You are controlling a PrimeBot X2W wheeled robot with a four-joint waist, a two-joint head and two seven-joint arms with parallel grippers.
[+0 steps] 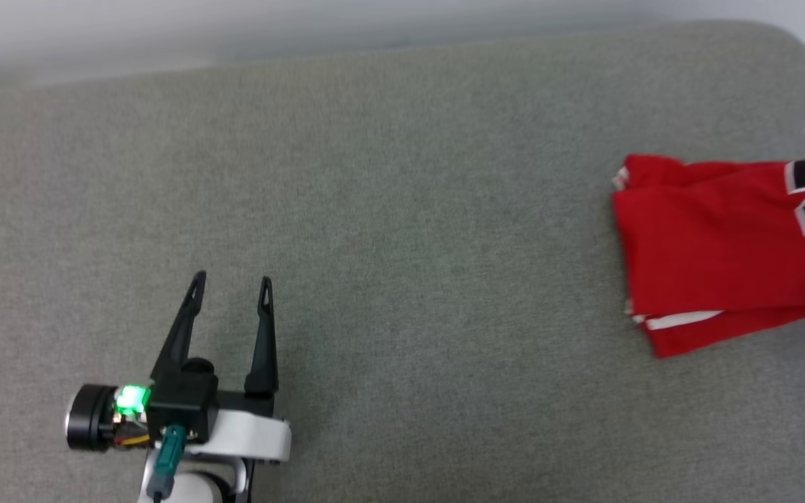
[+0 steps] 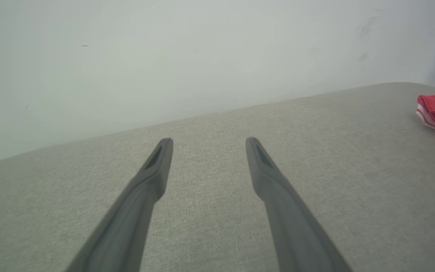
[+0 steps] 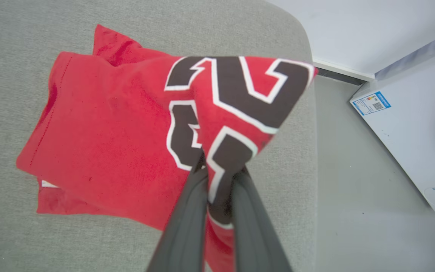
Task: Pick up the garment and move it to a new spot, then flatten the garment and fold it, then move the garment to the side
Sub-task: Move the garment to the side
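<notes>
Right gripper (image 3: 220, 174) is clamped on a raised fold of the red shirt (image 3: 104, 143), its fingers pinching the black number print. The rest of the shirt lies folded at the right end of the grey cushion (image 1: 374, 209). Well to the left, the left gripper (image 1: 231, 283) has its fingers spread wide over the bare cushion, holding nothing. A white box (image 3: 410, 124) stands on the floor to the right.

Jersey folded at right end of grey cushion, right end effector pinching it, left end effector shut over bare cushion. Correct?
No: the left end effector is open, fingers spread over the bare cushion, as the left wrist view shows. Rest holds: the jersey lies folded at the cushion's right end, pinched by the right end effector.
</notes>
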